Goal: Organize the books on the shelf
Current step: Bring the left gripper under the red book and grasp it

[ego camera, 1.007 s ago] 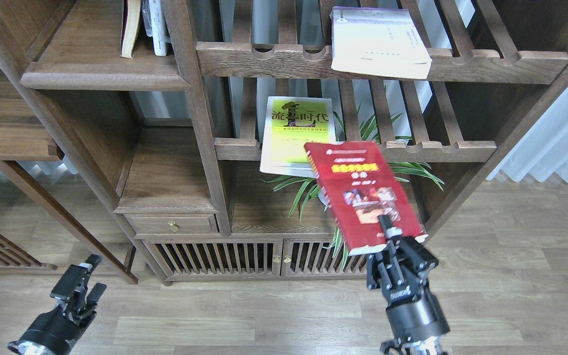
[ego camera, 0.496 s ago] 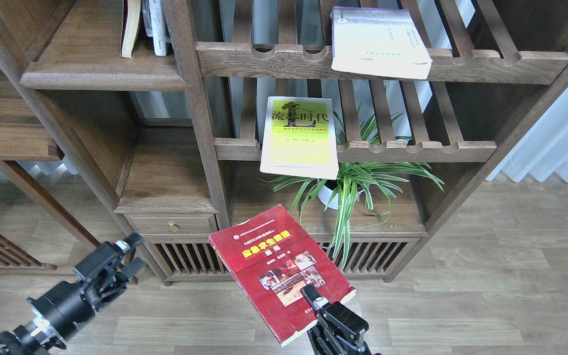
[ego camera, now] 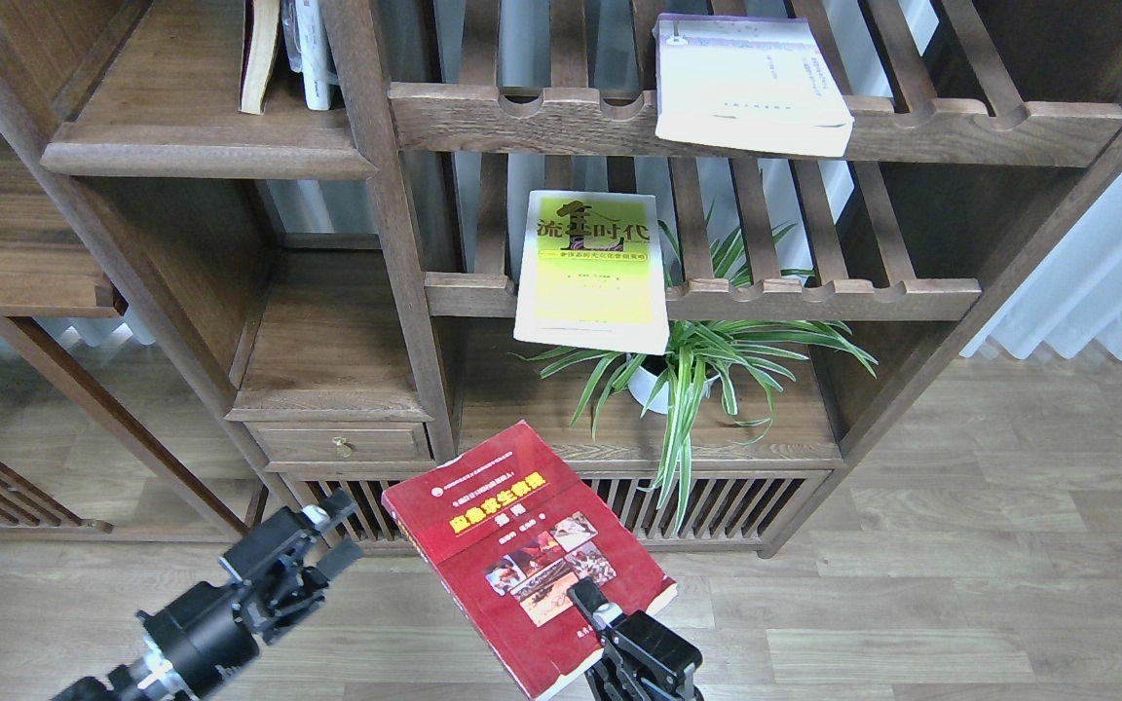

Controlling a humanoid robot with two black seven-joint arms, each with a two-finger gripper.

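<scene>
**Red book low, shelf up and to the left**

The right gripper (ego camera: 592,602) has its fingers clamped on the red book's (ego camera: 522,550) near edge, cover up, long axis slanting away to the upper left. The left gripper (ego camera: 327,531) hangs just beside that far corner, fingers apart and empty, the nearer arm for a handover. The plank shelf (ego camera: 201,146) sits well above, to the left. Since a second ago the book has shifted slightly left and down; the left arm has risen. The white book (ego camera: 751,83) lies untouched.
</scene>
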